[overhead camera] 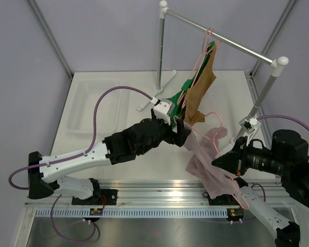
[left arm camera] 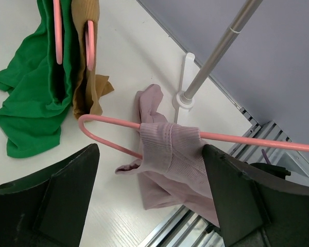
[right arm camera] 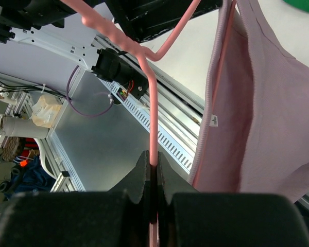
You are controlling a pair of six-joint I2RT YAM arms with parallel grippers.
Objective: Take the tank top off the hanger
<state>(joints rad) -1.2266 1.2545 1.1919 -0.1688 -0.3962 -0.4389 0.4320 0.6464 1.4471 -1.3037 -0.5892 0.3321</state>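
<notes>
Overhead, the mauve tank top hangs on a pink hanger held above the desk, at 4 o'clock from centre. The right hand is clamped on the hanger's wire, which its own wrist view shows. The left hand is spread wide around a strap bunched on the hanger bar, not gripping it. This looks like the strap grab. Next, the left hand should close on the fabric and slide it off the bar's end at 9 o'clock. The overhead view shows the rack with other garments at 1 o'clock.
</notes>
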